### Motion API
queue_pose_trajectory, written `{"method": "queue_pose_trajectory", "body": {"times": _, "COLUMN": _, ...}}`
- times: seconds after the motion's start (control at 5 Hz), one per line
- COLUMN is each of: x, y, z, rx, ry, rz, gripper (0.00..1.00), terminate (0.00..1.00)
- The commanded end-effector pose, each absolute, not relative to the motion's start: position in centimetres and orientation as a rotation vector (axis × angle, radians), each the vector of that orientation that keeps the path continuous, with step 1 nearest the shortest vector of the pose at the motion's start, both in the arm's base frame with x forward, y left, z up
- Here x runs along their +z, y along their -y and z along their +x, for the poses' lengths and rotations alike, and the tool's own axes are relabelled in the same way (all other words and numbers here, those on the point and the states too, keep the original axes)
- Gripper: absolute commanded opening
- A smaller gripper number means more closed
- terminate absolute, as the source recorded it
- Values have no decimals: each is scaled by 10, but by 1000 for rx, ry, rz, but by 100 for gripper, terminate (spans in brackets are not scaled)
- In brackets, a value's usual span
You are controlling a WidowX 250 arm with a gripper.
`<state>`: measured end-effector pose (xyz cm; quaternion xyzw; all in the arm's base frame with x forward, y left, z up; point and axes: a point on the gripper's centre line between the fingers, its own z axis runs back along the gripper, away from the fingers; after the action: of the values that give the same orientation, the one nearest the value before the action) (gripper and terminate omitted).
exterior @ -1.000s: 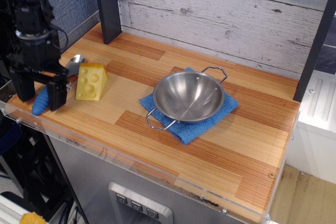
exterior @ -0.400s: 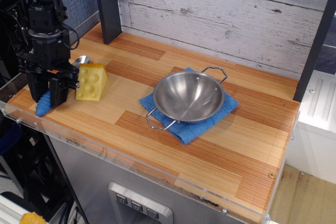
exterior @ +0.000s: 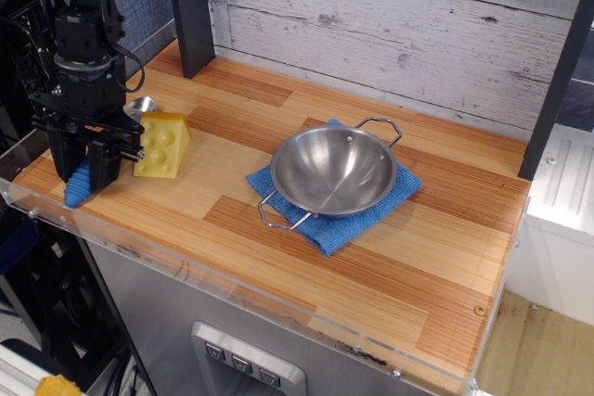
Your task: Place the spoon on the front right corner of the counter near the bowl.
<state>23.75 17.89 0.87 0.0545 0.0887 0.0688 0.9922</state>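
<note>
The spoon lies at the counter's far left, its blue ribbed handle (exterior: 76,186) near the front edge and its shiny head (exterior: 141,106) behind the cheese. My gripper (exterior: 82,177) stands upright over the handle, its black fingers (exterior: 103,166) closed on either side of it, low on the wood. The steel bowl (exterior: 334,172) with two wire handles sits on a blue cloth (exterior: 397,192) at mid-counter, well to the right of the gripper. The counter's (exterior: 408,261) front right part lies in front of the bowl and to its right.
A yellow cheese wedge (exterior: 162,144) stands right beside the gripper's right finger. A dark post (exterior: 190,6) rises at the back left before the plank wall (exterior: 399,25). A clear acrylic rim (exterior: 232,292) edges the counter's front.
The gripper's fingers went from spread wide around the blue handle to closed on it. The spoon shifted slightly, its head moving a little back and right.
</note>
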Motion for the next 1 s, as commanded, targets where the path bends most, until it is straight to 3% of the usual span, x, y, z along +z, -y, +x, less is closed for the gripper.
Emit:
{"method": "queue_pose_trajectory", "body": {"times": 0.0, "x": 89, "y": -181, "z": 213, "rx": 181, "ry": -13, "rz": 113, "gripper": 0, "terminate": 0}}
{"method": "queue_pose_trajectory", "body": {"times": 0.2, "x": 123, "y": -154, "z": 203, "rx": 186, "ry": 86, "rz": 75, "gripper": 0, "terminate": 0}}
{"method": "queue_pose_trajectory", "body": {"times": 0.4, "x": 138, "y": -110, "z": 206, "rx": 1, "ry": 133, "rz": -4, "gripper": 0, "terminate": 0}}
{"method": "queue_pose_trajectory", "body": {"times": 0.8, "x": 124, "y": -12, "z": 210, "rx": -213, "ry": 69, "rz": -30, "gripper": 0, "terminate": 0}}
